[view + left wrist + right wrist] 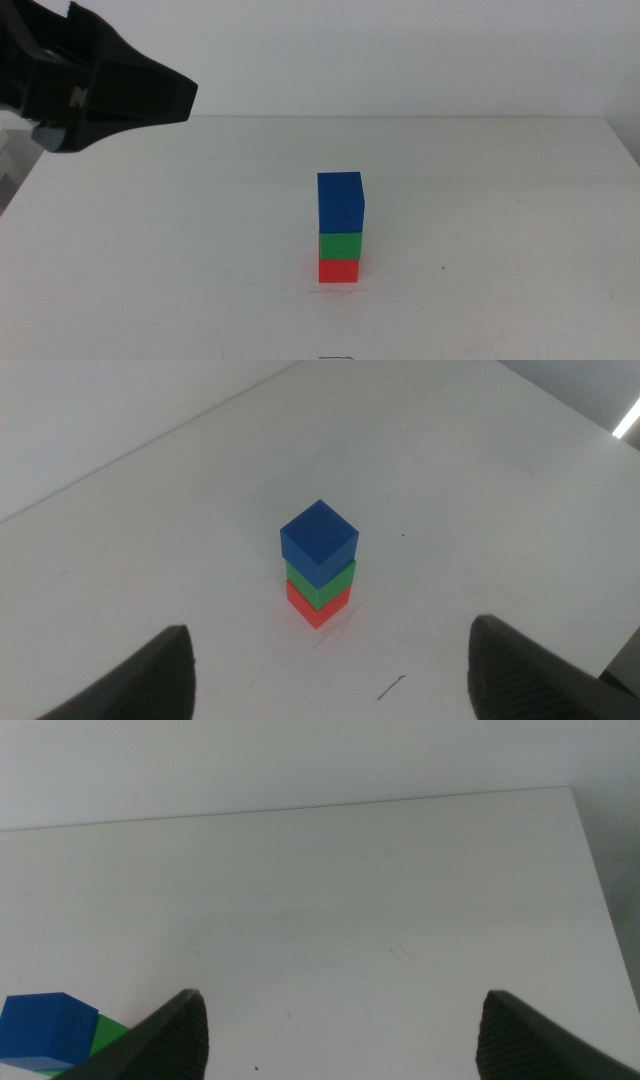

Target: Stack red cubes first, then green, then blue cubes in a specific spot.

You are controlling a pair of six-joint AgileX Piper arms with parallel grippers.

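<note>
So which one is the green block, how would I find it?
Look at the white table and find the little tower of three cubes near its middle. The green cube is the one in the middle, sandwiched between the blue cube on top and the red cube on the table.

A plain white table (200,250) is seen, with a matte surface that is evenly lit. Behind its far edge a pale, bare wall (400,50) is shown. In the left wrist view a darker area (590,390) is seen beyond the table edge, and a bright strip of light (627,425) is visible there.
</note>
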